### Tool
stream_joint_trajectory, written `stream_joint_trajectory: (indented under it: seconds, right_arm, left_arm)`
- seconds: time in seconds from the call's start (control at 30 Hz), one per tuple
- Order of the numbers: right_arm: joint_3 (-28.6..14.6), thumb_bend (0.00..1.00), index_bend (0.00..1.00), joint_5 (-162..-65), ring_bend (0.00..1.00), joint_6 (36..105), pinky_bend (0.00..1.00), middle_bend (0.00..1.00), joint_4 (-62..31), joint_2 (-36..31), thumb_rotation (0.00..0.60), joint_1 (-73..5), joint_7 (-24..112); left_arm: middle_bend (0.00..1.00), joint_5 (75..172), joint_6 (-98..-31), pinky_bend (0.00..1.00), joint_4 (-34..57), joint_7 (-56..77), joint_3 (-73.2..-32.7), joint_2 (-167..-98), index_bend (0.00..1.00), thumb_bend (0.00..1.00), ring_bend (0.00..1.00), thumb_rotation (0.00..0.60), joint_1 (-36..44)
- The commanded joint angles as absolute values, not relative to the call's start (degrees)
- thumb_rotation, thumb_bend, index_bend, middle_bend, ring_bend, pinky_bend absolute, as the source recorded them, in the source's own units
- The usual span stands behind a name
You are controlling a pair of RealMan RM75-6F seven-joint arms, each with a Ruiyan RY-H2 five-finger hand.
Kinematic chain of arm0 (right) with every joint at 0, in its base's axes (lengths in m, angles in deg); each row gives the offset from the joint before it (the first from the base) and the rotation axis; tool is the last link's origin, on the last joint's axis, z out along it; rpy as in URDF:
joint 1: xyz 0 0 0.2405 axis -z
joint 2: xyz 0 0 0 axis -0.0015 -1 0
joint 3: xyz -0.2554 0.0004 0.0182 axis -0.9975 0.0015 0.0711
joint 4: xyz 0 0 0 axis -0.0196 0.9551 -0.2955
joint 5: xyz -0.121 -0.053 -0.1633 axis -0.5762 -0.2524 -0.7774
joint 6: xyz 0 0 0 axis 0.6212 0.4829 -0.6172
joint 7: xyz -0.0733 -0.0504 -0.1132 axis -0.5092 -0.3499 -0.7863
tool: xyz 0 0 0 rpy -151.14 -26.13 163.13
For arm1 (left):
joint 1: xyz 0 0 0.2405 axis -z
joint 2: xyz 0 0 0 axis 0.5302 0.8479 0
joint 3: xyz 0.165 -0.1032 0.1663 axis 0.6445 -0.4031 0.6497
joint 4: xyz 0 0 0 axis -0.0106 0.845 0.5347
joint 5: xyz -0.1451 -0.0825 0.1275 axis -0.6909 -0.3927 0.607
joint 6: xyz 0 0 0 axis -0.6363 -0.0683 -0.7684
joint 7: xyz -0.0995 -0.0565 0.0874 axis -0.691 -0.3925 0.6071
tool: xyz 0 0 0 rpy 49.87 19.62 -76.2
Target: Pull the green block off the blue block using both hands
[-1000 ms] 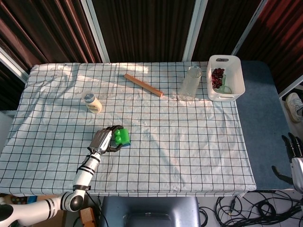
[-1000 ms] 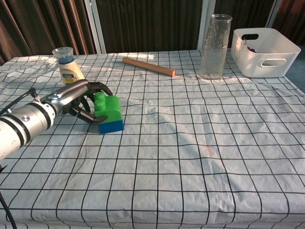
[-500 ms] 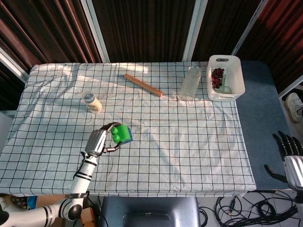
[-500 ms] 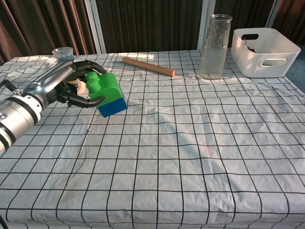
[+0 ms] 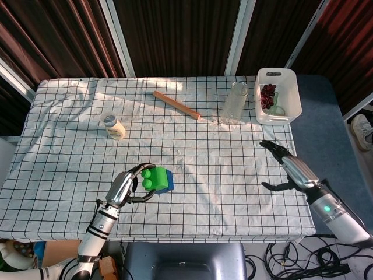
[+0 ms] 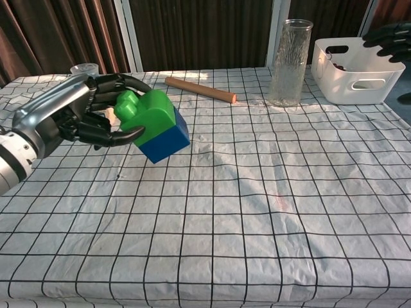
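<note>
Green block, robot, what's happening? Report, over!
Left hand holds green block, lifted off the cloth, blue block attached underneath. Right hand open, fingers spread, well apart. Nothing between them.

Green block (image 6: 149, 112) on blue block (image 6: 166, 138); black-checked white tablecloth (image 6: 270, 192); black fingers (image 6: 119, 136).

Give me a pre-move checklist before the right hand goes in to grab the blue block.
1. Left hand grips the green block: ok.
2. Blue block joined under the green one: ok.
3. Pair lifted off the table: ok.
4. Blue block's faces exposed for a grasp: ok.
5. Right hand open and holding nothing: ok.
6. Right hand close to the blue block: not ok, it is far off near the table's right edge.
</note>
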State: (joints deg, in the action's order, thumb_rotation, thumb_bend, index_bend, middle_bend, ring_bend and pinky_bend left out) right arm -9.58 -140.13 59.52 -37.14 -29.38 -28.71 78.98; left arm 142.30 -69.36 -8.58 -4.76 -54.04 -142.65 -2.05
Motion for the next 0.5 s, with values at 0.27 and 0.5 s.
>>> stream_joint_trajectory:
  seconds: [0.27,0.5]
  right_arm:
    - [-6.28,0.15,0.00,-134.80,0.00,42.05,0.00,0.00,-39.35,-23.59,0.600,-43.60,84.13]
    - [-5.44,0.15,0.00,-129.44,0.00,40.20,0.00,0.00,-39.33,-17.61,0.600,-47.31,78.06]
  left_arm:
    - [0.73,142.31,-68.59,0.79,-8.83,-4.50,-54.73,-143.20,0.67,0.67,0.69,0.600,-1.31]
    - [0.73,141.88,-68.40,0.79,-9.10,-4.49,-55.18,-143.30,0.68,0.66,0.69,0.600,-1.15]
